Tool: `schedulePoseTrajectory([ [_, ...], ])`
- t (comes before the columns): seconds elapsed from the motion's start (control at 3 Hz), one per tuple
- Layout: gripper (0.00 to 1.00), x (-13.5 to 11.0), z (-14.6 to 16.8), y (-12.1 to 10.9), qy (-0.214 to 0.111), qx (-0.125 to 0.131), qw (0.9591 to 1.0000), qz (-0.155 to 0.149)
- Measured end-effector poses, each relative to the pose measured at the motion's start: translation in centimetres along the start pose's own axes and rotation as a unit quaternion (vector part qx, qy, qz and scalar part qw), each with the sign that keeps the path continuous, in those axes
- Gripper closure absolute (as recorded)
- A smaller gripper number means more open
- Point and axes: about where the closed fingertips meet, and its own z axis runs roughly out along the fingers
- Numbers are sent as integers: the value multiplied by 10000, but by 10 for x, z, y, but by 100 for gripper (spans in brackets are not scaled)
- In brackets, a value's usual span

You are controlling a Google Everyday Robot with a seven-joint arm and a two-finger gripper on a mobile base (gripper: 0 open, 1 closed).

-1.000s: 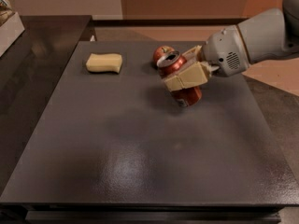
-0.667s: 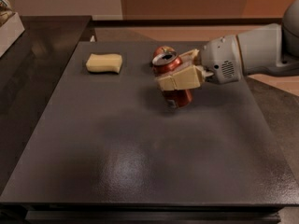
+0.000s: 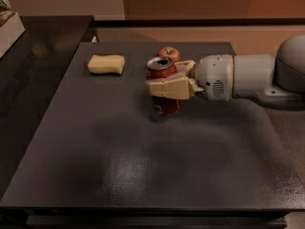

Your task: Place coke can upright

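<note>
The gripper [image 3: 165,78] reaches in from the right edge of the bench [image 3: 143,171] on a white and grey arm [image 3: 248,78], its cream fingers [image 3: 167,88] clenched around the middle of the coke can [image 3: 165,106], one across the near side and one behind. The can is held with its opened silver top facing up and its red body still tilted a little, not yet quite the pose the task wants. The grip sits mid-height, probably so the base stays free to meet the surface flat. The base is still hovering above the bench, though the shadow beneath is tight, so by my reading the placing is nearly finished and only the straightening, lowering and letting go remain. The can is right of the bench's centre, towards the far edge. The apple [image 3: 169,53] sits just behind it, nearer the far edge, close enough that a wide opening of the fingers could nudge it. A yellow sponge [image 3: 106,64] lies well apart towards the far left corner. The bench top is a dark grey, matt sheet with a dull sheen near the front edge. Beyond it a tan wall [image 3: 190,1] rises, and a darker counter [image 3: 43,37] adjoins the left edge
</note>
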Motion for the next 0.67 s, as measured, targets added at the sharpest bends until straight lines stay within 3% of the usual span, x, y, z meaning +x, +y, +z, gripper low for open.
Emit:
schedulePoseTrajectory([
  [0.67,100,8,20,12,-494,105,9987,87],
])
